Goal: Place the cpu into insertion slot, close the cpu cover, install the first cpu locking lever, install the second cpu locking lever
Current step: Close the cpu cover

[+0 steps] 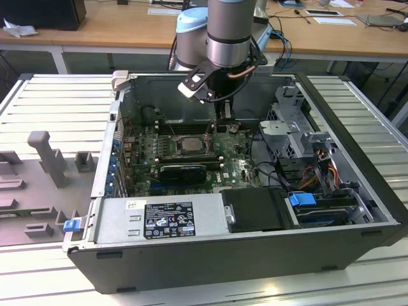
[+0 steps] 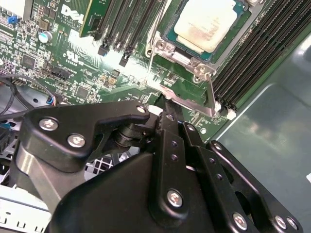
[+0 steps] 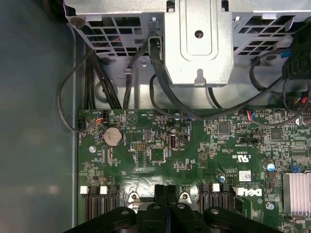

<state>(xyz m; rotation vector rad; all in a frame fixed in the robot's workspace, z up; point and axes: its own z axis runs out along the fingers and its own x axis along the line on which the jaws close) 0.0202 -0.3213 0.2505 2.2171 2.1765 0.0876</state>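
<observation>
Motherboard [image 1: 239, 169] beneath vertical, downward-pointing hand [image 1: 223, 118]

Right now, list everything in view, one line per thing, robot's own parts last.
computer case: one, dark grey, open on the slatted metal table.
motherboard: one, green, on the case floor.
cpu: one, silvery-grey, mid-board.
cpu cover: one, silver frame, around the cpu.
memory slots: two banks, black, either side of the cpu.
graphics card: one, black, between cpu and power supply.
power supply: one, grey, along one case wall.
coin battery: one, silver, on the motherboard.
drive cage: one, silver-grey, beyond the board's edge.
cables: several, black, by the drive cage.
arm: one, grey and pale blue, reaching into the case.
end effector: one, black, shut, at the cpu cover's edge.
</observation>
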